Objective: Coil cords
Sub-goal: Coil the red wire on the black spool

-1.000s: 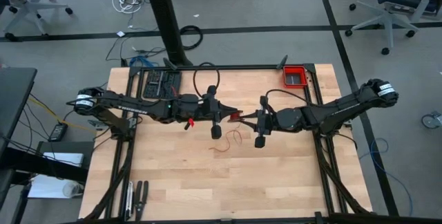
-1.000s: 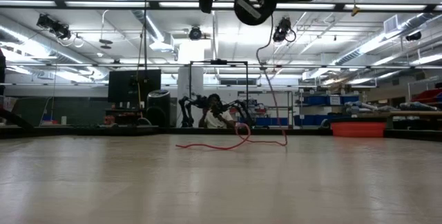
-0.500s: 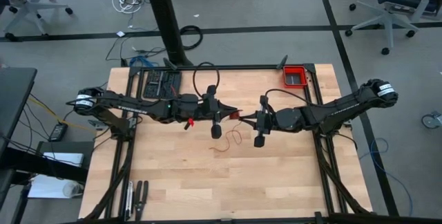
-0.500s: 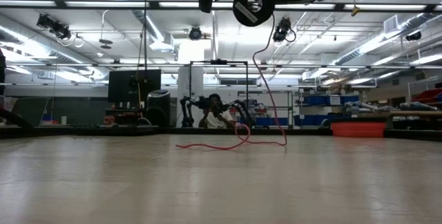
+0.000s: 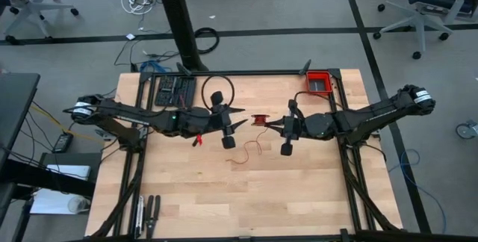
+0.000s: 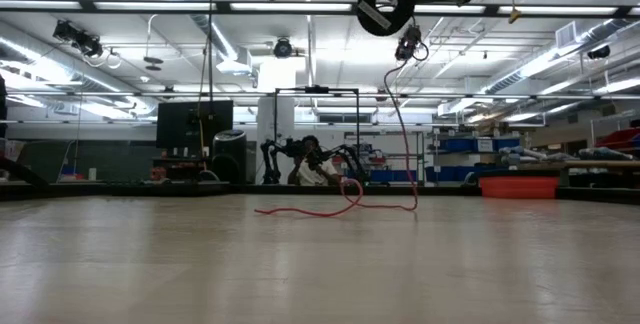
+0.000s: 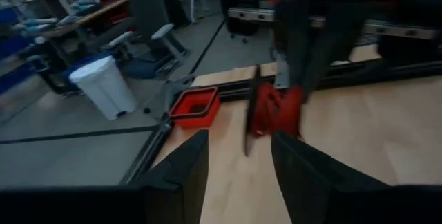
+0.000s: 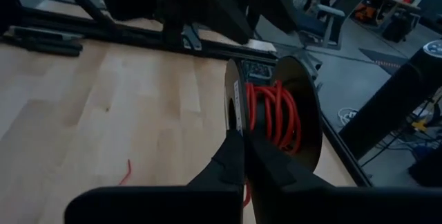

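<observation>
Clearly the winding is under way: the right gripper (image 8: 243, 156) has its fingers pressed together on the rim of a dark spool (image 8: 276, 106), held up off the wooden table (image 5: 187, 197), and several turns of the red cord (image 8: 271, 113) already sit side by side around the spool's core. From the spool the unwound cord drops down, as the low view shows (image 6: 400, 124), to a wavy tail lying on the table just below and a little toward the left arm's side of the spool (image 5: 250, 152). The left gripper (image 7: 238, 158) hovers beside the spool on that same side, fingers spread and holding nothing; the spool and its red windings (image 7: 275, 110) lie straight ahead of it. To do this step well, I judge the left gripper should take the hanging strand close under the spool, not far down the tail, and guide it round with light tension so each turn lands between the flanges. Slack is the likely risk: such a thin cord could slip over a flange or tangle in the loops on the table. The right gripper should keep the spool steady while turns are laid.
</observation>
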